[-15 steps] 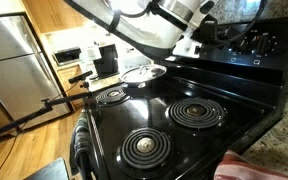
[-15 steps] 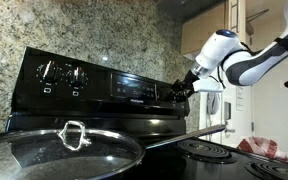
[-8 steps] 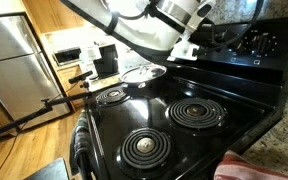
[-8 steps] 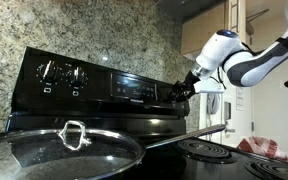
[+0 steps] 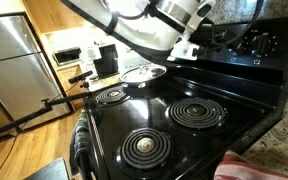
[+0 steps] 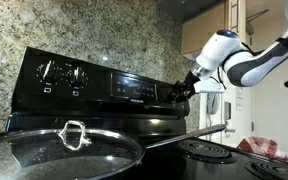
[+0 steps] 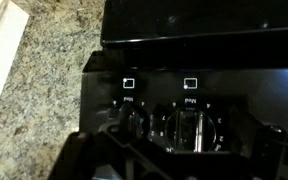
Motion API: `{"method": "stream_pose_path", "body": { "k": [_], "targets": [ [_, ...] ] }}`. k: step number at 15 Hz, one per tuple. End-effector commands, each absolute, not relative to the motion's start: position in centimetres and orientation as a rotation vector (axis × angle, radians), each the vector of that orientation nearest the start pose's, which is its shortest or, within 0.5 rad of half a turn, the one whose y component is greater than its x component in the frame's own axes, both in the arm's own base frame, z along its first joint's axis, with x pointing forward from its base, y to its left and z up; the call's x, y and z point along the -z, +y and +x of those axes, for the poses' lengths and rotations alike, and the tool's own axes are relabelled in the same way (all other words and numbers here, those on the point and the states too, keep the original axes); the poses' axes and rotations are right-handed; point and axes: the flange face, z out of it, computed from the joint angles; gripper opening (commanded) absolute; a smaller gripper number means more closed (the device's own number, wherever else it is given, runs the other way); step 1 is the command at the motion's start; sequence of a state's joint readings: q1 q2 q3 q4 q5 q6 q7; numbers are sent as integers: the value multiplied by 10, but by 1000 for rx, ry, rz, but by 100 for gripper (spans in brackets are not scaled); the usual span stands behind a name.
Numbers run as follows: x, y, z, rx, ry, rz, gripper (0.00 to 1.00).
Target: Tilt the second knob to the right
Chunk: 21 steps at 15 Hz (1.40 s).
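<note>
A black stove's back panel (image 7: pixel 214 60) fills the wrist view, with two round knobs under small burner icons. The smaller-looking knob (image 7: pixel 134 122) is on the left; the larger knob (image 7: pixel 189 125), with a bright upright ridge, is close in front of the camera. My gripper (image 7: pixel 184 150) is open, and its dark fingers (image 7: pixel 89 155) reach in from the bottom edge on either side of the larger knob without touching it. In both exterior views the gripper (image 6: pixel 183 89) (image 5: pixel 220 38) hovers at the panel's right-hand knob pair (image 5: pixel 259 42). Another knob pair (image 6: pixel 60 73) sits on the panel's left end.
A glass pan lid (image 6: pixel 69 148) (image 5: pixel 144 72) lies on the stove's left side. Coil burners (image 5: pixel 195 113) cover the cooktop. A red cloth (image 5: pixel 246 166) lies on the counter to the right. A granite wall (image 6: pixel 94 30) rises behind the panel, and a steel fridge (image 5: pixel 14 60) stands across the room.
</note>
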<state>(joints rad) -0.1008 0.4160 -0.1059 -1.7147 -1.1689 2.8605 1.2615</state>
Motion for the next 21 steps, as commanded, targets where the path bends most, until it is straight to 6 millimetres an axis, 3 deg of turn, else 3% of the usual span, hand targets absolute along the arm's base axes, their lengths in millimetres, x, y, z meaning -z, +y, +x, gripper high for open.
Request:
{"method": "stream_pose_path", "body": {
  "k": [1,8,13,17,18,21],
  "targets": [
    [-405,-83,688,1489,634,-3049,100],
    [-409,-78,687,1498,583,-3041,100],
    [-419,-63,677,1526,417,-3028,100],
    [-430,-66,676,1578,239,-3027,100],
    [-420,-62,686,1560,339,-3021,100],
    [-424,-66,685,1571,285,-3033,100]
  ]
}}
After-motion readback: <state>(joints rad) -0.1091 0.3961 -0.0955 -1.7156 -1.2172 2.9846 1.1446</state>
